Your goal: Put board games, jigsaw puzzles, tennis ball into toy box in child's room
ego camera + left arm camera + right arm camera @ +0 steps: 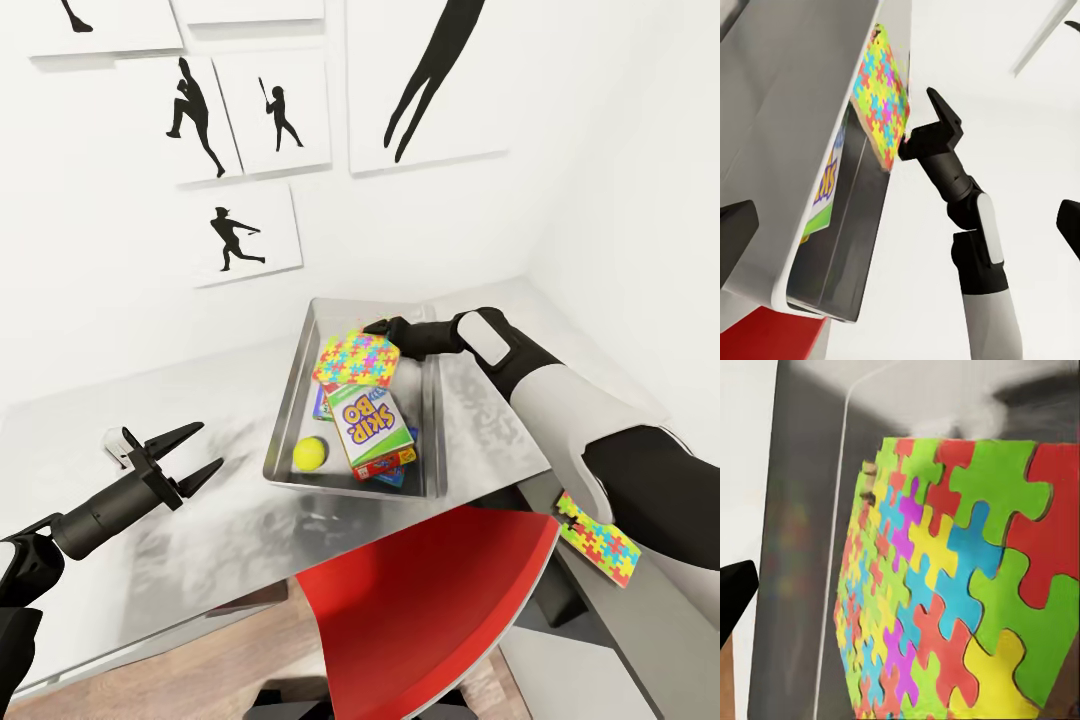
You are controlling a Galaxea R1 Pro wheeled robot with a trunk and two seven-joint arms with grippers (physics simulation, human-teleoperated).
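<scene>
The toy box [293,392] sits on the table [120,420]. In it lie a yellow-green Skip-Bo board game [370,425], blue-white game boxes [323,402] peeking out beneath it, and the tennis ball [310,453]. One jigsaw puzzle [358,360] [881,97] [960,577] stands tilted over the far end of the box, against my right gripper [385,328]. That gripper is open, with one finger [945,114] well clear of the sheet. The other jigsaw puzzle [598,540] lies on the lower dark section, partly behind my right arm. My left gripper [208,446] hovers open left of the box. The bed is out of view.
A red chair [420,610] stands under the table's front edge, between my arms. White walls with black silhouette posters [245,235] close off the back and right of the table. Bare tabletop lies to the left of the toy box.
</scene>
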